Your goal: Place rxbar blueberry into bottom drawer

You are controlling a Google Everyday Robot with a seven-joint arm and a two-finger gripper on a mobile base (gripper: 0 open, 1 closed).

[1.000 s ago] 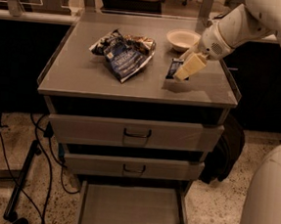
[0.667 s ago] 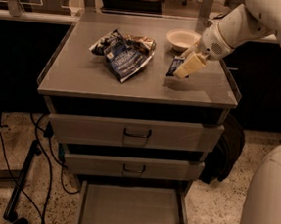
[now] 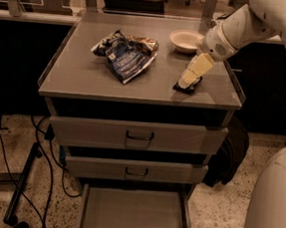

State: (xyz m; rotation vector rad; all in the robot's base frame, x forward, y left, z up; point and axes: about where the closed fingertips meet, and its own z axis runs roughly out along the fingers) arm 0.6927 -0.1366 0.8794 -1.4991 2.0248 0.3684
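Observation:
The rxbar blueberry [image 3: 189, 87] is a small dark bar lying on the cabinet top [image 3: 86, 76] near its right front corner. My gripper [image 3: 184, 82] hangs from the white arm at the upper right, slants down to the left, and its tips are just above the bar. The bottom drawer [image 3: 134, 212] is pulled out below the cabinet, and its flat grey floor is bare.
A crumpled blue-and-silver chip bag [image 3: 125, 54] lies in the middle of the cabinet top. A white bowl [image 3: 186, 40] stands at the back right. The two upper drawers [image 3: 138, 135] are closed. Cables and a stand foot [image 3: 21, 195] lie on the floor at the left.
My gripper has opened and let go of the bar near the right front corner. The chip bag, the bowl and the drawers have not moved.

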